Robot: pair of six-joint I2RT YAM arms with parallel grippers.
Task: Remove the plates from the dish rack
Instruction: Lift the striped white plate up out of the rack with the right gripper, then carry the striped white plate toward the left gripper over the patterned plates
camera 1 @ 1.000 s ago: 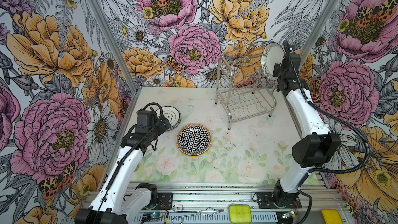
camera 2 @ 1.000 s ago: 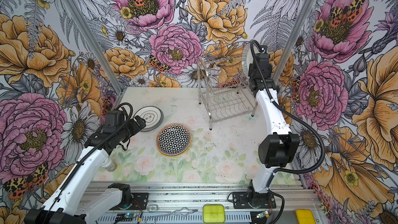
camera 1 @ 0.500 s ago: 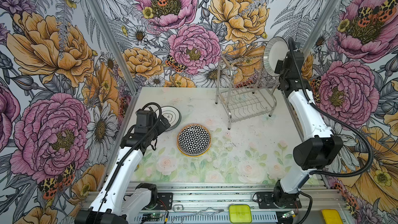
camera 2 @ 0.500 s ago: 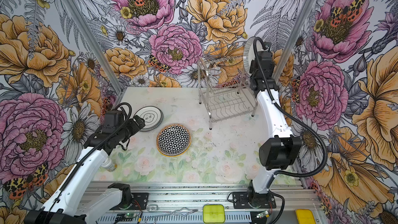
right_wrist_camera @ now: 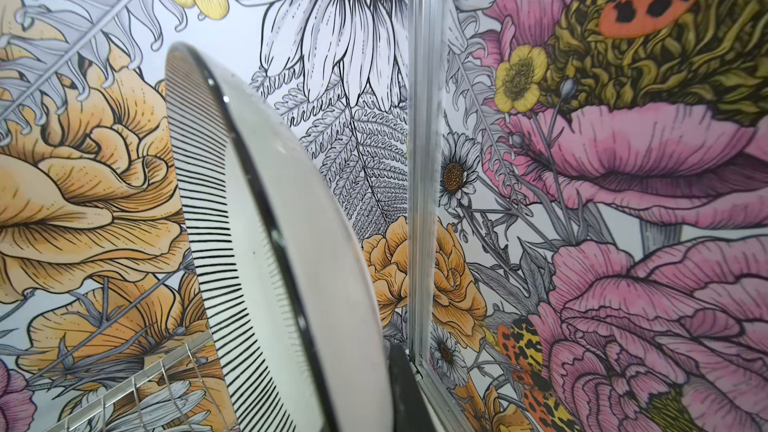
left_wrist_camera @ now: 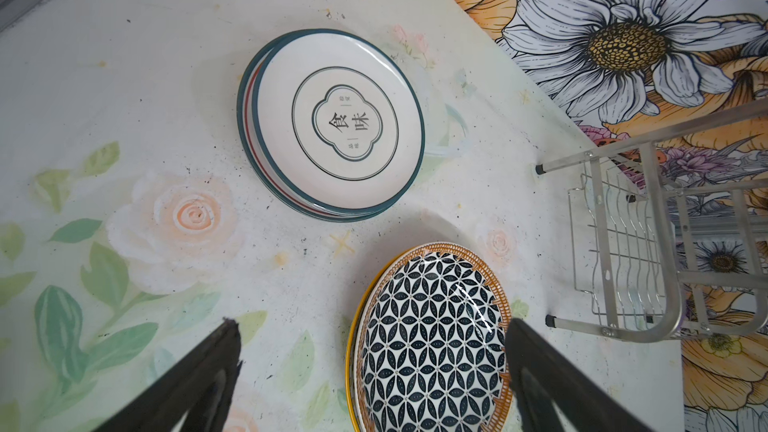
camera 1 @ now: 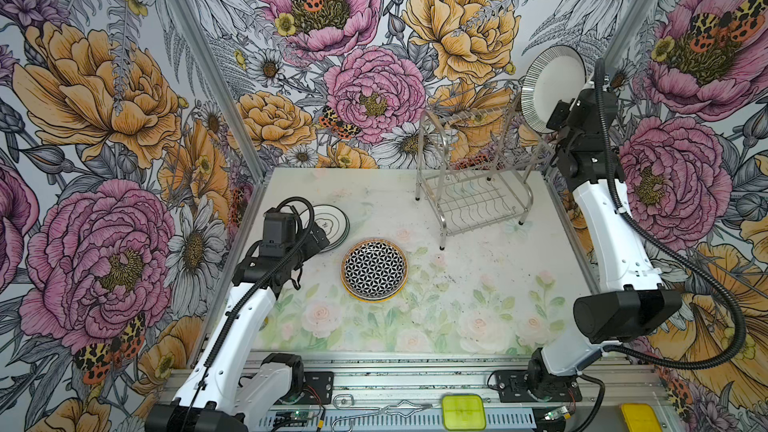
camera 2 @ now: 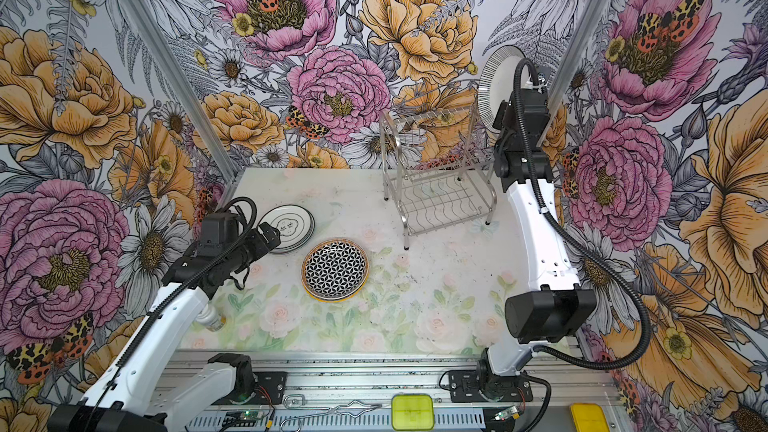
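Right pincer (camera 1: pixel 557 117): pressed together on the lower rim of the striped-rim plate (camera 1: pixel 552 86).
Striped-rim plate: held on edge in the air, above the right end of the dish rack (camera 1: pixel 473 184) and close to the corner post; in the right wrist view its black rim strokes (right_wrist_camera: pixel 216 268) run beside one dark finger (right_wrist_camera: pixel 405 388).
Right arm: elbow low at the front right, forearm rising steeply toward the back wall, wrist raised highest.
Left pincer (camera 1: pixel 319 238): spread wide, gripping nothing, hovering at the near edge of a stack of white plates.
Left arm: slanting up and forward from its base, wrist tipped down over the desk (camera 1: pixel 457 305).
Stack of white plates (left_wrist_camera: pixel 336 122): flat on the left of the desk, dark characters on the top one.
Black lattice plate (camera 1: pixel 374 268): flat mid-desk atop a yellow-rimmed plate, just beside the stack.
Dish rack: standing on the desk at the back right.
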